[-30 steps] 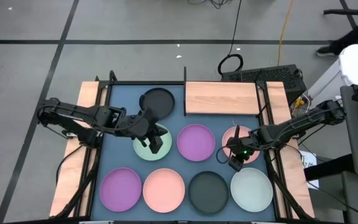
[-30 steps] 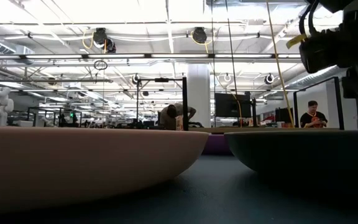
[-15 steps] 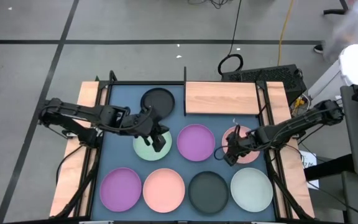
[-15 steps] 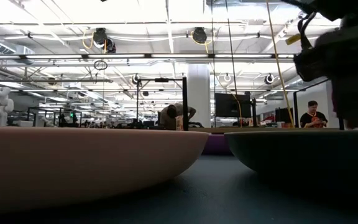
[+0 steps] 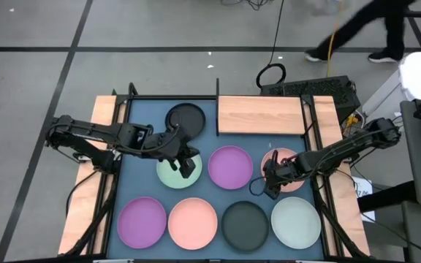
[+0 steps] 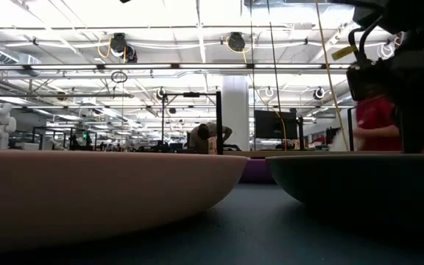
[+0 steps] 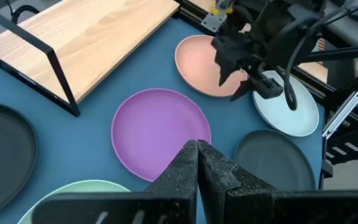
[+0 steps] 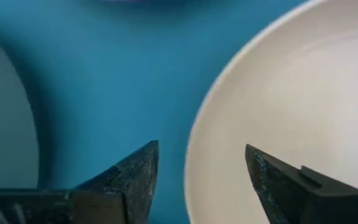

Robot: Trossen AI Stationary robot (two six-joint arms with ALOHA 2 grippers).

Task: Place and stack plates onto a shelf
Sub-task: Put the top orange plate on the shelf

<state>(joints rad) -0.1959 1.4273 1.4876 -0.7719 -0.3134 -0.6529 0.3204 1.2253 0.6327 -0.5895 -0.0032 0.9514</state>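
The light-wood shelf (image 5: pixel 260 115) lies at the far right of the blue mat. A black plate (image 5: pixel 185 119) sits left of it. The middle row holds a mint plate (image 5: pixel 168 174), a purple plate (image 5: pixel 230 166) and a pink plate (image 5: pixel 287 164). My right gripper (image 5: pixel 269 183) is open and points down at the pink plate's near left rim (image 8: pixel 194 162), one finger over the mat and one over the plate's inside. I see no touch. My left gripper (image 7: pixel 197 163) is shut on nothing and hovers over the mint plate's right part.
The near row holds a purple plate (image 5: pixel 142 222), a pink plate (image 5: pixel 192 223), a black plate (image 5: pixel 245 223) and a pale blue-white plate (image 5: pixel 296 221), close together. Wooden strips edge the mat left and right. A person in a red top (image 6: pixel 376 121) passes behind the table.
My right gripper has sunk toward the pink plate's near left rim and tipped steeper. A person has walked into view beyond the far edge.
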